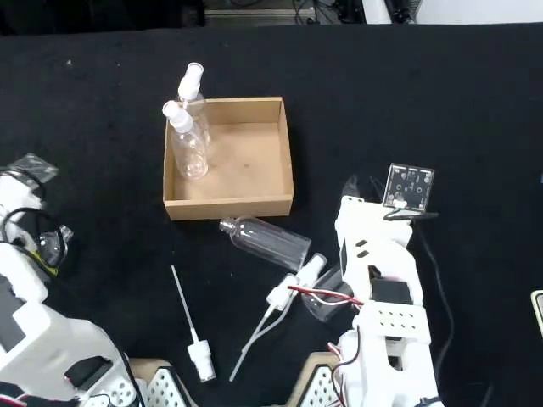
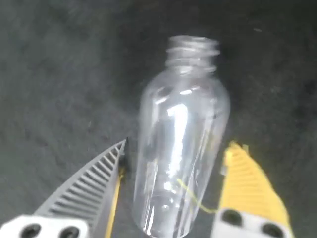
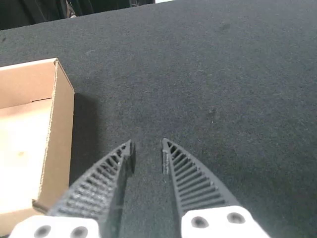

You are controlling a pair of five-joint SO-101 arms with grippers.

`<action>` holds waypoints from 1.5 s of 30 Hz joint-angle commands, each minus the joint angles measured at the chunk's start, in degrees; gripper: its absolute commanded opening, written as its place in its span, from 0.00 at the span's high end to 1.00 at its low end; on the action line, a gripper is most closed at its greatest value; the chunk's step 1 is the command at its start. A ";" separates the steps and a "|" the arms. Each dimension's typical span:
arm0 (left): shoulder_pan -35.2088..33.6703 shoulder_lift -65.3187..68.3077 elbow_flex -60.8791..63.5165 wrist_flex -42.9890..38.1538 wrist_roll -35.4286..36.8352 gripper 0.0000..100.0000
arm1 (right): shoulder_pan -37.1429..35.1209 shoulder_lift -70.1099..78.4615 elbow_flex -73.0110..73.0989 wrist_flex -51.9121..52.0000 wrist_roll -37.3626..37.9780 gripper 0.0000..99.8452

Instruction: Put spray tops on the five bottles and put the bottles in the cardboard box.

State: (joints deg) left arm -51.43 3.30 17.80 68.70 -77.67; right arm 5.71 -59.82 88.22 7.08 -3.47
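My left gripper (image 2: 178, 148) is open around a clear bottle (image 2: 181, 124) with no top; its threaded neck points away from the wrist. From above, that bottle (image 1: 53, 244) is at the table's left edge. The cardboard box (image 1: 284, 153) holds two bottles with spray tops (image 1: 188, 140) in its far left corner. Another uncapped bottle (image 1: 265, 242) lies just in front of the box. A further clear bottle (image 1: 327, 297) is partly hidden by the right arm. Three loose spray tops (image 1: 293, 292) (image 1: 200, 356) lie near the front. My right gripper (image 3: 147, 148) is open by a narrow gap, empty, beside the box (image 3: 52, 129).
The table is covered in black cloth (image 1: 424, 102). Both arm bases stand at the front edge. A pale object (image 1: 537, 307) shows at the right edge.
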 commanded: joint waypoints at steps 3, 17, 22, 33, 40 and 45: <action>-4.88 -0.53 -2.86 -2.55 18.90 0.67 | -1.14 -1.71 -0.84 -1.32 0.53 0.93; 3.56 -2.55 -4.09 -2.90 4.40 0.67 | -1.14 -1.71 -0.84 -1.32 0.53 0.93; 4.70 -2.55 1.01 -10.99 3.96 0.67 | -0.97 -1.80 -0.84 -1.32 0.53 0.93; 4.00 -2.73 6.46 -14.77 3.96 0.67 | -1.05 -1.80 -0.84 -1.49 0.53 0.93; 1.80 -2.73 6.46 -12.31 4.48 0.67 | -1.05 -1.89 -0.84 -1.49 0.53 0.93; 1.98 -3.34 5.93 -4.84 4.22 0.67 | -1.14 -1.89 -0.84 -1.49 0.53 0.93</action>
State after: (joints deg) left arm -49.23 3.30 24.92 59.65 -73.10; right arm 5.71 -59.82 88.22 7.08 -3.47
